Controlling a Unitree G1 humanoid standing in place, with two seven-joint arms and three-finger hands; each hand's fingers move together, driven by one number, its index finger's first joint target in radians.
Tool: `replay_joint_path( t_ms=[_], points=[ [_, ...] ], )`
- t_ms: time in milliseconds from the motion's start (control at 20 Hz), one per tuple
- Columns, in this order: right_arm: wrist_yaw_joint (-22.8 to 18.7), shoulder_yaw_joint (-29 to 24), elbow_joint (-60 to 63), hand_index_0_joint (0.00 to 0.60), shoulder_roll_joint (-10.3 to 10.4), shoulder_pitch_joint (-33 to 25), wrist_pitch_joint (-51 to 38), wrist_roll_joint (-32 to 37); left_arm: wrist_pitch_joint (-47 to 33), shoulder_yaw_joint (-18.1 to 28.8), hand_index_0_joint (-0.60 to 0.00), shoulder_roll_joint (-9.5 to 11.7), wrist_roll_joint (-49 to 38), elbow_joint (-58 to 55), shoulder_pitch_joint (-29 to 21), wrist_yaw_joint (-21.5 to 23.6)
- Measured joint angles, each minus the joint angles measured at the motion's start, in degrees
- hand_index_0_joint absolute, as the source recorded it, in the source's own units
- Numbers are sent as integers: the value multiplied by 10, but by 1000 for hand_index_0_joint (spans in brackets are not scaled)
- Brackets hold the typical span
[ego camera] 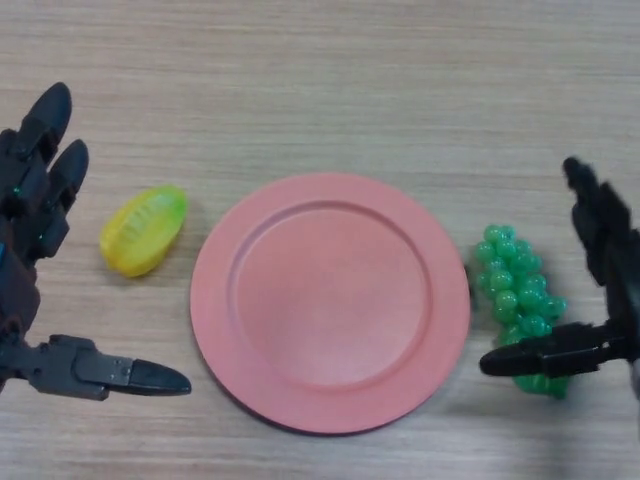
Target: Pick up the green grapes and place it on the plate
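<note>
A bunch of green grapes [519, 295] lies on the wooden table just right of a round pink plate [330, 300]. The plate holds nothing. My right hand [604, 250] is at the right edge, open, with its fingers beyond the bunch and its thumb [545, 357] lying over the bunch's near end. The fingers are not closed on the grapes. My left hand [35, 215] is open at the left edge, fingers straight, thumb [120, 374] pointing right, holding nothing.
A yellow-green ridged fruit [144, 230] lies on the table between my left hand and the plate's left rim.
</note>
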Motion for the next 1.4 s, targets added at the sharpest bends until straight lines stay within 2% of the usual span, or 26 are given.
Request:
replay_joint_path(
  t_ms=[100, 200, 300, 400, 450, 500, 550, 600, 650, 700, 850, 1000, 1100, 1150, 1250, 1400],
  points=[
    [-24, 16, 53, 0, 0, -19, -17, -29, -4, 9, 0, -2, -1, 0, 3, -1],
    [-32, 28, 74, 0, 2, -25, -24, -34, -4, 23, 0, -2, -1, 1, 6, -2],
    [-39, 46, 101, 0, 7, -36, -28, -68, -5, 22, 0, -7, -1, 5, 8, -2],
    [-46, 53, 126, 200, 11, -40, -30, -81, -8, 17, 0, -13, -1, 5, 13, -2],
    [-52, 53, 138, 350, 11, -46, -40, -89, -9, 18, 0, -12, 0, 6, 14, -2],
    [-64, 53, 158, 450, 10, -54, -59, -123, -10, 18, 0, -12, -1, 6, 14, -2],
    [-93, 54, 204, 592, 6, -70, -100, -172, -11, 18, 0, -13, -1, 7, 15, -2],
    [-97, 53, 236, 600, -4, -85, -142, -186, -14, 19, 0, -13, -1, 10, 17, -2],
    [-96, 53, 240, 600, -17, -94, -155, -241, -17, 20, 0, -13, -1, 10, 19, -2],
    [-96, 52, 241, 600, -21, -96, -154, -264, -22, 20, 0, -15, -1, 11, 21, -2],
    [-92, 51, 242, 600, -22, -100, -135, -280, -25, 21, 0, -17, -1, 11, 25, -2],
    [-62, 49, 224, 600, -27, -103, -103, -279, -26, 21, 0, -19, -1, 11, 31, -2],
    [-29, 48, 165, 600, -27, -101, -51, -257, -26, 22, 0, -21, -1, 10, 33, -2],
    [-17, 38, 108, 600, -22, -102, -28, -220, -27, 24, 0, -21, -2, 10, 33, -3],
    [0, 30, -14, 600, 4, -119, 69, -124, -27, 32, 0, -22, -2, 8, 33, -5],
    [34, 91, -120, 600, 14, -178, 216, -109, -27, 38, 0, -21, -2, 2, 30, -5]
  ],
)
